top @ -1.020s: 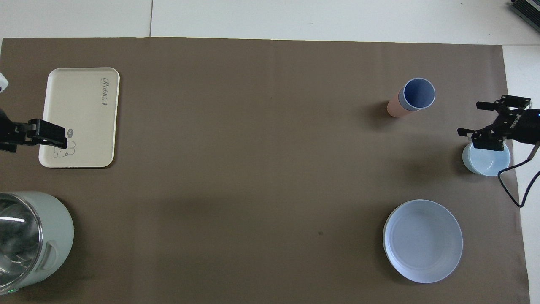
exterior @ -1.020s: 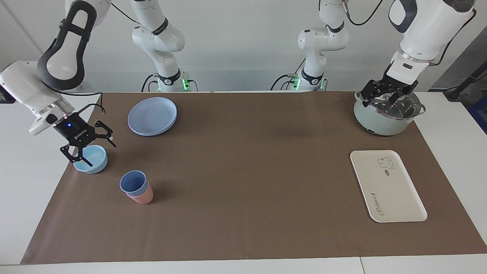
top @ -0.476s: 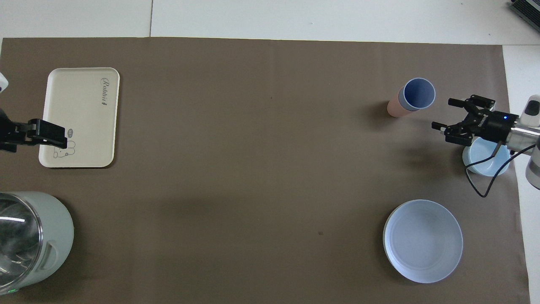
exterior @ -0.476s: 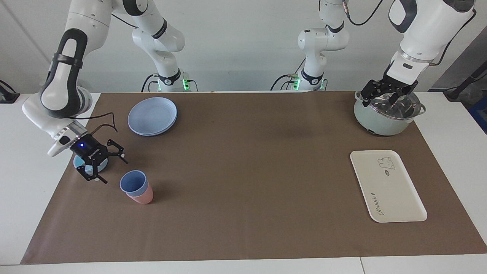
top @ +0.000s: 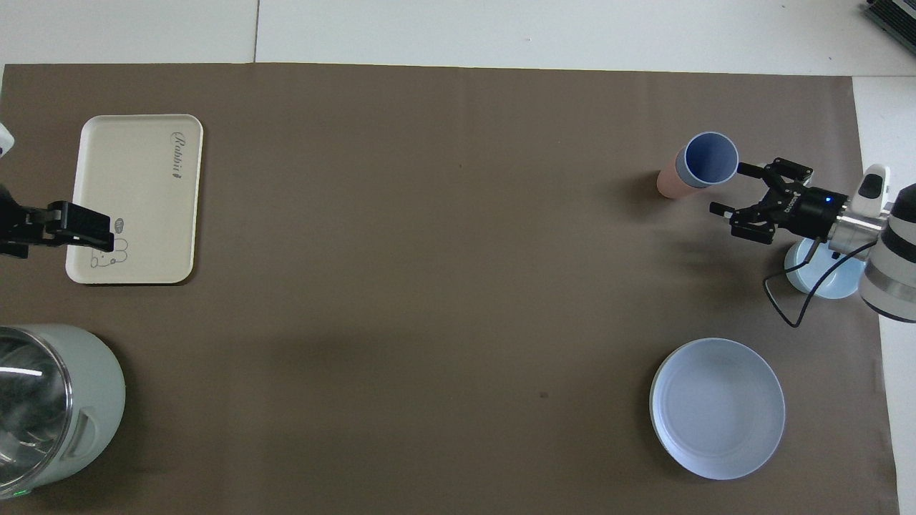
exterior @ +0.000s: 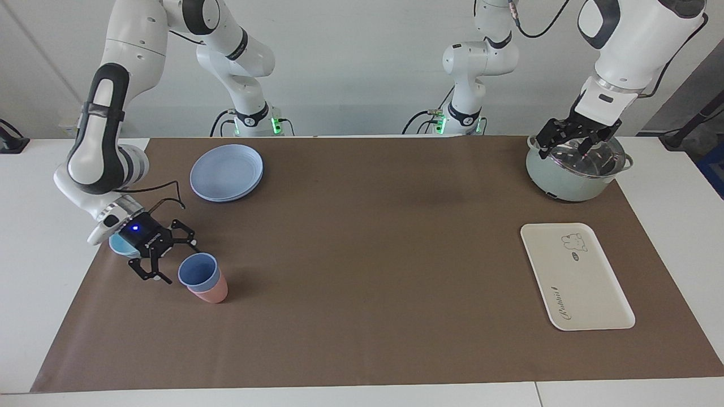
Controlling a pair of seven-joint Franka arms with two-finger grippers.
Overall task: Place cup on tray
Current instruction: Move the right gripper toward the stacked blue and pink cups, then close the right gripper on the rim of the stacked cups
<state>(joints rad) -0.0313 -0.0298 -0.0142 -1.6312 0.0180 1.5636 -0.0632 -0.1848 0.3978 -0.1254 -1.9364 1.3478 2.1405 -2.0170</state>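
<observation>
Here the cup (exterior: 197, 272) stands just beside the open right end effector (exterior: 172, 261).

Right hand (exterior: 176, 261), fingers spread, just beside the nested cup (exterior: 198, 272)

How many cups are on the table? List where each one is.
2, nested as one stack at the right arm's end of the table: the blue cup sits inside the pink cup, beside the bowl. None looks hidden.
</observation>
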